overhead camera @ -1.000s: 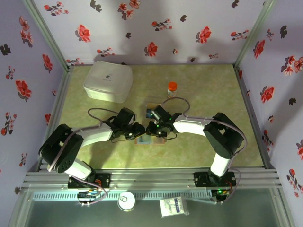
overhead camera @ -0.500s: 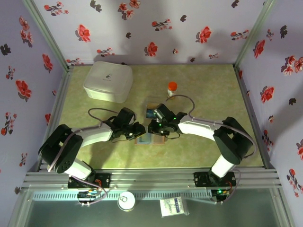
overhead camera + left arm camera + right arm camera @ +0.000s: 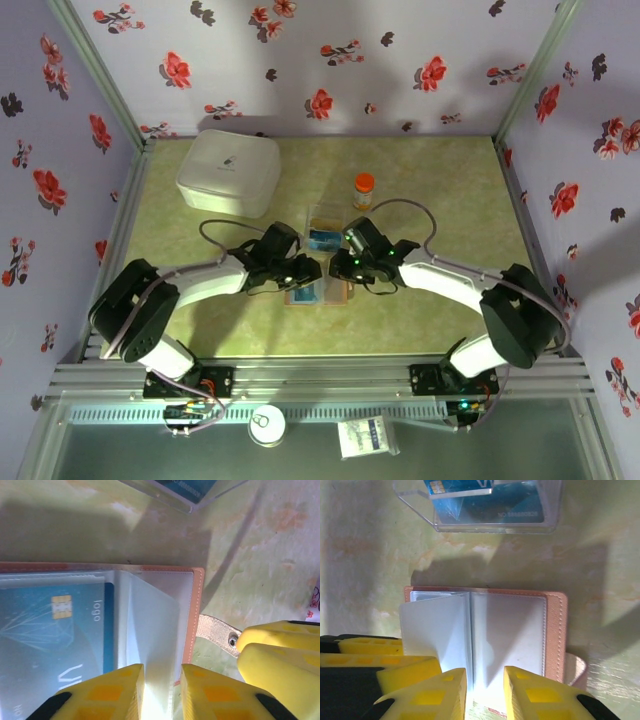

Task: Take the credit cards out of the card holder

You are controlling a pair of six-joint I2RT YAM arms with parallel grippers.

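1. Two grippers are set low over the card holder [image 3: 318,293], which lies opened flat on the green table [image 3: 450,190], towards its front edge; the left gripper [image 3: 162,692] is at the holder's left side and the right gripper [image 3: 485,692] at its right.
2. The left gripper's jaws are held a narrow gap apart; a clear sleeve page [image 3: 150,625] is seen running into that gap, but no pinch on it can be made out.
3. The right gripper's jaws are likewise parted by a narrow gap, over the clear pages next to the holder's brown border; nothing is seen clamped between them.
4. One blue card [image 3: 55,640] with a gold chip is lodged in the sleeve on the holder's left half.
5. A clear tray [image 3: 495,528] is placed just beyond the holder, apart from it; a second blue card [image 3: 510,505] lies inside it.
6. A snap strap [image 3: 215,632] sticks out from the holder's brown edge, close to the right gripper's yellow finger.
7. Farther back an orange-capped bottle [image 3: 364,190] is stood upright; a white lidded box [image 3: 229,172] is set at the back left.
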